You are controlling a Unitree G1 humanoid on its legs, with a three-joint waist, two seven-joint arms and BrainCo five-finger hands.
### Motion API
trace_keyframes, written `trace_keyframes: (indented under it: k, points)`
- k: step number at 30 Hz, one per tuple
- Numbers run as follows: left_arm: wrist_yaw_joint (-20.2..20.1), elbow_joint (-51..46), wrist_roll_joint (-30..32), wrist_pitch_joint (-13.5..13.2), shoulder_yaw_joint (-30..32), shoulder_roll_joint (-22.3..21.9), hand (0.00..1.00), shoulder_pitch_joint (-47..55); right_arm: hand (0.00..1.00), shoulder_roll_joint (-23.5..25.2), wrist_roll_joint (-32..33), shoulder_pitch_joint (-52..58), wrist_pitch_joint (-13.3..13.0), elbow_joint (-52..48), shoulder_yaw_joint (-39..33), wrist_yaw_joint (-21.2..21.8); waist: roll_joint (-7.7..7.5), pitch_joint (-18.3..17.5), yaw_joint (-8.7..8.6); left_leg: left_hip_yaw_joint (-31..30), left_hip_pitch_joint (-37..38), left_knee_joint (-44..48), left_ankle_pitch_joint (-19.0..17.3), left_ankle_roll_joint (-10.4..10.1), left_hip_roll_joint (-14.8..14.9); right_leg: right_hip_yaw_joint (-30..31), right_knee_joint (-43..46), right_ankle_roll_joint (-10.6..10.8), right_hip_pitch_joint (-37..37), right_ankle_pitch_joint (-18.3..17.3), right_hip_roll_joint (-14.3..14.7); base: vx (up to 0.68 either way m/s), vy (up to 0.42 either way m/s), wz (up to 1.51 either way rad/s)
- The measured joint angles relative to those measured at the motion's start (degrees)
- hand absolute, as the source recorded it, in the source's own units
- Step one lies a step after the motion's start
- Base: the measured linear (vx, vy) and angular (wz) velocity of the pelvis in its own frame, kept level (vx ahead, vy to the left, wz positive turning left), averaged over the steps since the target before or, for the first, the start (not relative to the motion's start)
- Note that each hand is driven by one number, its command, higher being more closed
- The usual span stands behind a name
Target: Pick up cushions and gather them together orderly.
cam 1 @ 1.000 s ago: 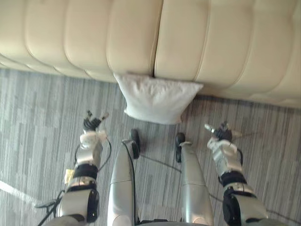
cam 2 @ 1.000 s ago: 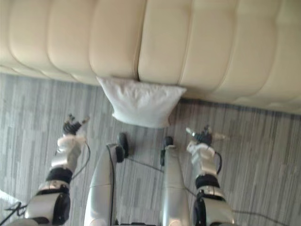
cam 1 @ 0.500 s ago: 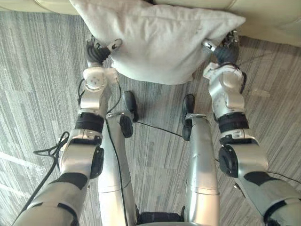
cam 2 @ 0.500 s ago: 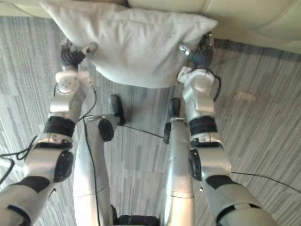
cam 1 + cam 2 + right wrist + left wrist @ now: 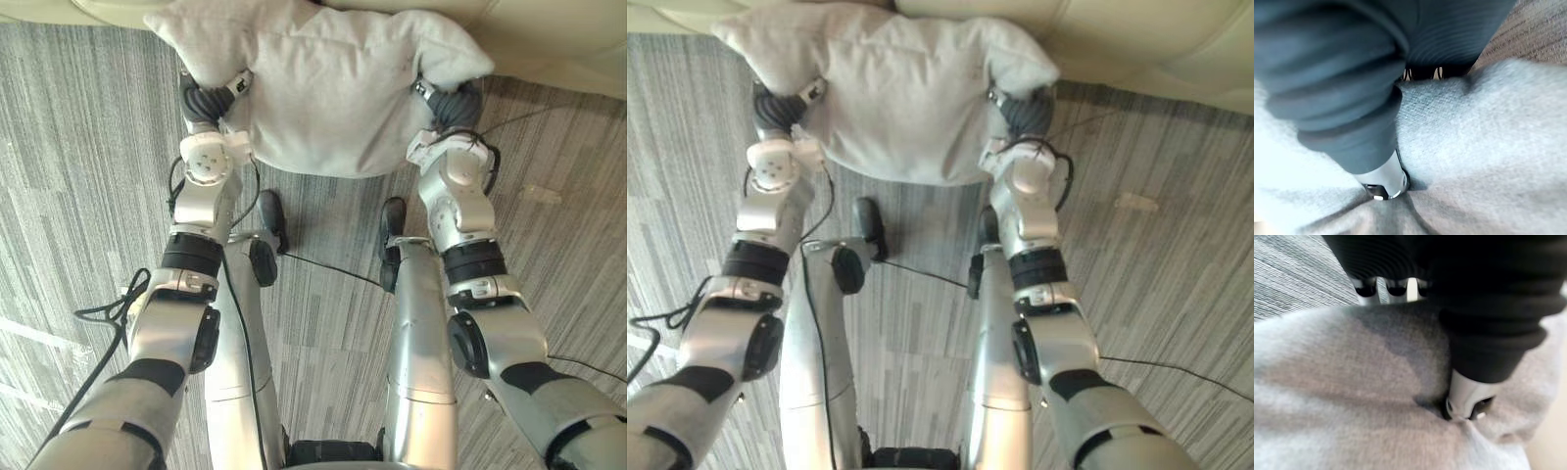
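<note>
A pale grey cushion [image 5: 323, 88] lies on the carpet, propped against the foot of the cream sofa [image 5: 558, 44]. My left hand [image 5: 204, 98] grips its left side and my right hand [image 5: 453, 101] its right side, so both upper corners bunch outward. In the left wrist view the thumb [image 5: 1464, 399] digs into the cloth [image 5: 1352, 396], with the fingers curled round the far edge. The right wrist view has the same hold: the thumb [image 5: 1382, 181] pressed into the cushion [image 5: 1474, 147].
Grey striped carpet [image 5: 88, 176] spreads to both sides and toward me. The sofa's front runs across the top of the eye views. A small pale scrap [image 5: 542, 193] lies on the carpet at the right.
The camera dropped closer to the cushion. Both hands moved in from the carpet to its sides, and their fingers closed on it, squeezing the cushion narrower and bunching its corners.
</note>
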Motion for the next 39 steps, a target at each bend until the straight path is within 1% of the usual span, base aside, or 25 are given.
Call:
trace_keyframes:
  k: [4,5,6,7,8,9,11,13,15,18,19,22,24,25,26,28,29,30,32,33,34,35,36,38,39]
  points:
    - [-0.04,-9.38,0.10,-2.55,-2.48,-3.29,1.00,10.67,1.00,1.73,-0.09,13.34,-2.12,-10.19,0.73,0.12,-0.18,-0.39,-0.30,0.17,15.10,-9.47,0.51,-1.57,-0.49,-1.56,-9.50,-1.37,14.98,0.84,-0.57,0.05,-0.050,-0.02]
    - [-0.04,-11.90,0.10,-3.08,-3.37,-4.60,1.00,15.18,1.00,2.00,-0.13,18.37,-2.81,-13.13,1.73,0.37,-0.26,-2.31,-0.37,0.21,19.37,-13.04,0.89,-2.14,-0.87,-2.15,-12.73,-2.00,19.12,0.96,-0.93,0.09,-0.066,0.05]
    - [-0.07,-12.39,0.14,-3.25,-3.79,-5.01,1.00,16.78,1.00,2.21,-0.15,20.09,-3.07,-13.64,1.91,0.58,-0.44,-3.89,-0.36,0.20,19.91,-14.07,1.09,-2.28,-1.18,-2.16,-13.54,-2.11,19.51,1.03,-1.03,0.16,-0.069,0.10]
    - [-0.27,-15.33,0.60,-3.51,-5.71,-6.86,1.00,24.54,1.00,3.20,-0.42,27.71,-3.55,-16.33,2.45,1.04,-0.60,-10.87,-0.41,0.19,22.69,-18.68,2.42,-2.43,-2.13,-2.61,-17.28,-2.47,21.88,1.29,-1.38,0.27,-0.067,0.09]
    - [-1.14,-18.07,0.75,-3.87,-6.32,-8.38,1.00,29.95,1.00,3.48,-0.48,32.83,-3.85,-19.31,2.89,2.11,-0.61,-11.66,-0.40,0.61,29.12,-22.57,3.23,-3.13,-2.53,-3.13,-20.45,-2.81,27.90,1.97,-1.79,0.30,-0.059,0.08]
    - [-1.34,-18.88,0.75,-3.87,-6.32,-8.77,1.00,31.50,1.00,3.44,-0.52,34.18,-3.86,-20.08,3.22,2.44,-0.59,-11.76,-0.42,0.67,30.87,-23.20,3.41,-3.26,-2.56,-3.30,-21.19,-3.02,29.66,2.14,-1.85,0.29,-0.044,0.02]
    - [-2.71,-23.03,0.67,-3.96,-6.83,-9.74,1.00,39.75,1.00,3.41,-1.73,41.79,-3.88,-24.96,4.67,4.52,-0.61,-14.31,-0.18,1.44,38.72,-27.89,3.44,-3.34,-2.62,-3.63,-25.87,-2.99,37.44,2.22,-1.88,0.27,-0.027,-0.03]
    - [-3.71,-24.97,0.71,-3.96,-6.97,-9.95,1.00,44.05,1.00,3.36,-2.78,45.92,-3.91,-27.20,5.40,5.68,-0.62,-16.13,-0.17,1.65,42.44,-30.25,3.44,-3.34,-2.86,-3.85,-28.29,-2.93,41.22,2.27,-2.02,0.26,-0.012,0.00]
    - [-5.56,-28.45,0.72,-4.03,-7.50,-9.97,1.00,50.45,1.00,3.36,-2.86,52.58,-4.11,-30.04,6.23,7.79,-0.65,-18.27,-0.08,1.85,49.40,-34.18,3.44,-3.34,-3.33,-4.43,-32.82,-2.54,48.64,2.54,-2.39,0.22,0.015,0.05]
    - [-7.15,-30.62,0.65,-4.42,-7.52,-9.88,1.00,54.99,1.00,3.41,-2.91,56.91,-4.26,-30.96,6.87,9.55,-0.78,-20.88,0.38,2.64,53.11,-35.91,3.10,-3.22,-3.34,-4.76,-36.19,-1.94,52.93,3.25,-2.45,0.16,0.057,-0.06]
    - [-8.19,-31.11,0.64,-4.69,-7.52,-9.88,1.00,57.00,1.00,3.40,-3.38,58.77,-4.24,-30.96,6.88,10.47,-0.73,-21.11,1.13,3.23,56.05,-36.22,2.03,-3.04,-3.30,-4.31,-37.86,-1.50,56.08,3.59,-2.36,0.09,0.071,-0.23]
    - [-9.37,-31.30,0.45,-4.68,-7.53,-9.88,1.00,59.76,1.00,3.40,-5.07,61.11,-4.22,-30.95,6.90,11.74,-0.74,-21.97,1.78,4.20,58.69,-35.39,-0.54,-2.68,-3.14,-3.87,-37.25,-0.76,58.16,3.94,-2.51,0.02,0.086,-0.26]
    - [-10.47,-31.31,0.36,-4.46,-7.62,-9.88,1.00,61.38,1.00,3.44,-5.62,62.71,-4.14,-30.93,6.89,12.14,-0.71,-22.21,1.59,4.57,61.01,-35.45,-1.77,-2.41,-3.16,-4.44,-32.14,3.10,57.32,6.14,-3.10,-0.02,0.111,-0.08]
    - [-10.61,-31.31,0.35,-4.39,-7.63,-9.88,1.00,61.70,1.00,3.49,-6.13,63.21,-4.14,-30.93,6.89,12.27,-0.88,-22.39,1.45,4.64,61.75,-35.49,-2.03,-2.26,-3.25,-4.81,-29.86,3.78,56.71,6.94,-3.33,-0.03,0.100,0.01]
    - [-10.70,-31.31,0.33,-4.37,-7.63,-9.87,1.00,61.93,1.00,3.54,-6.50,63.51,-4.14,-30.90,6.89,12.34,-0.97,-22.45,1.45,4.63,62.31,-35.60,-2.17,-2.15,-3.27,-5.27,-28.43,3.58,56.45,7.52,-3.52,0.01,0.057,0.01]
    - [-10.87,-31.30,0.34,-3.76,-7.62,-9.62,1.00,62.56,1.00,4.40,-7.24,63.84,-4.11,-29.31,6.91,12.35,-1.00,-22.68,1.49,4.72,66.29,-37.70,-2.10,-1.44,-3.33,-8.37,-23.13,2.04,55.31,9.94,-5.13,0.04,0.033,0.03]
    - [-10.87,-31.30,0.37,-3.74,-7.62,-9.53,1.00,62.77,1.00,4.63,-7.28,63.88,-4.13,-28.70,6.93,12.35,-0.77,-23.12,1.44,4.73,66.66,-38.22,-1.90,-1.11,-3.34,-9.29,-23.07,1.41,55.14,9.39,-5.34,0.11,-0.042,-0.01]
    - [-10.87,-31.33,0.41,-3.78,-7.60,-9.49,1.00,62.83,1.00,4.93,-7.28,63.51,-4.12,-27.15,6.90,12.36,-1.50,-24.38,1.44,4.69,67.50,-39.58,-1.69,-0.76,-3.31,-11.08,-24.37,-0.05,54.67,7.21,-5.51,0.14,-0.104,-0.03]
    - [-10.87,-31.32,0.53,-3.89,-7.60,-9.44,1.00,62.78,1.00,5.00,-7.30,62.79,-4.01,-25.59,6.70,12.71,-1.86,-24.62,1.54,4.56,69.08,-41.19,-1.72,-0.80,-3.00,-13.56,-28.67,-1.14,54.45,5.99,-5.44,0.14,-0.117,-0.08]
    - [-10.87,-31.28,0.58,-3.83,-7.60,-9.43,1.00,62.79,1.00,4.96,-7.30,62.69,-3.86,-25.32,6.47,12.89,-1.80,-24.70,1.57,4.56,70.02,-42.34,-1.79,-0.93,-2.67,-14.10,-33.30,-1.80,53.81,6.63,-4.90,0.23,-0.206,-0.04]
    - [-10.94,-31.28,0.65,-3.78,-7.61,-9.41,1.00,62.79,1.00,4.91,-7.33,62.62,-3.83,-25.27,6.21,13.25,-2.25,-25.19,1.51,4.51,70.79,-43.27,-2.19,-1.70,-2.42,-14.43,-41.06,-2.69,53.69,9.06,-4.68,0.29,-0.261,-0.01]
    - [-10.97,-31.24,0.68,-3.72,-7.63,-9.38,1.00,62.80,1.00,4.88,-7.33,62.66,-3.77,-25.26,6.13,13.32,-2.73,-25.48,1.43,4.40,71.02,-43.41,-2.42,-2.15,-2.61,-14.44,-43.71,-2.95,53.91,9.74,-4.76,0.35,-0.313,0.04]
    - [-11.05,-30.24,0.70,-3.49,-7.97,-9.79,1.00,62.75,1.00,4.01,-7.32,62.52,-3.59,-24.83,5.99,13.35,-1.99,-25.87,1.16,2.90,71.87,-43.63,-3.21,-3.81,-2.46,-15.09,-44.67,-5.84,55.02,14.61,-3.83,0.26,-0.206,-0.06]
    - [-11.09,-29.62,1.09,-2.38,-8.71,-10.53,1.00,62.79,1.00,2.34,-7.34,62.38,-3.15,-24.75,5.57,13.33,0.21,-26.69,1.47,-0.37,73.59,-45.65,-2.67,-4.32,-2.09,-15.63,-42.22,-6.77,54.53,11.70,-2.01,0.33,-0.186,-0.15]
    - [-11.22,-29.20,1.21,-2.13,-9.48,-11.20,1.00,62.76,1.00,1.95,-7.35,62.77,-2.67,-24.84,4.63,13.32,0.70,-26.92,1.10,-2.09,75.83,-47.17,-1.07,-5.78,-1.80,-16.36,-38.99,-7.85,54.94,8.61,-1.79,0.35,-0.190,-0.06]
